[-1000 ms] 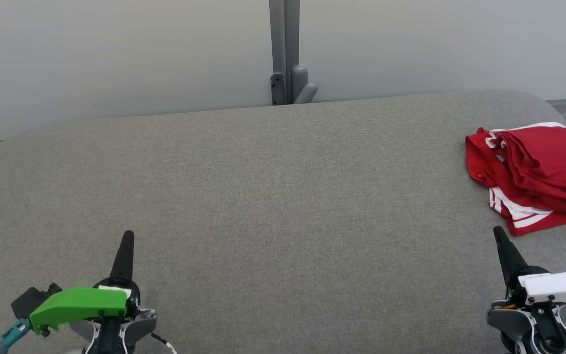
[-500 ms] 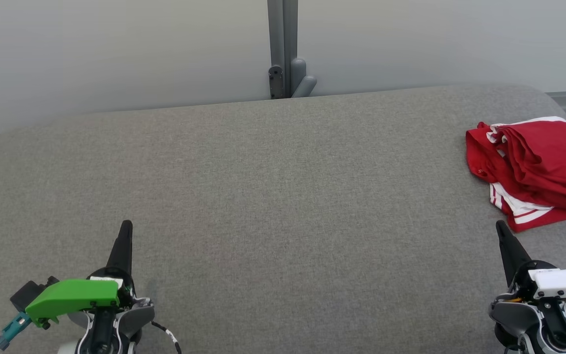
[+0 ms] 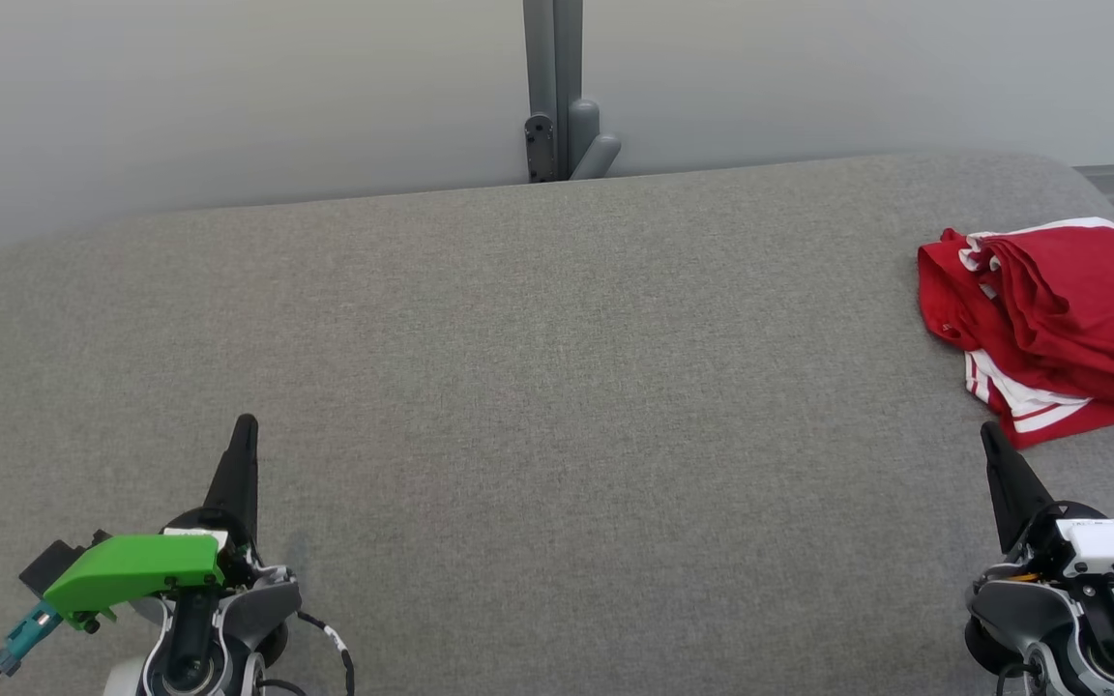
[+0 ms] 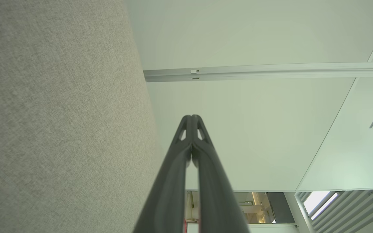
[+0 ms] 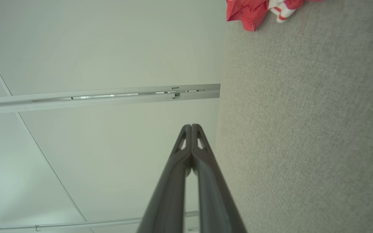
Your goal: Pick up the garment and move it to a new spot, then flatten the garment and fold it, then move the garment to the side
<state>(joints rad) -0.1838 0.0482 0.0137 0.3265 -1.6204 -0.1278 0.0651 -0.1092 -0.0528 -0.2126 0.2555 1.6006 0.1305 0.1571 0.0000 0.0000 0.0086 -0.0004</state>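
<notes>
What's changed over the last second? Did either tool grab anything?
The head camera shifted, sliding the whole view up slightly; the left tool may have crept forward. Nothing grabbed: it and the right tool stayed shut and empty; the garment lies unmoved at the right end of the table.

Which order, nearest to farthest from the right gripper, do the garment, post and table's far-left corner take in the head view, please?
1. The garment, just beyond the right gripper.
2. The post, back centre.
3. The table's far-left corner, opposite side.
</notes>
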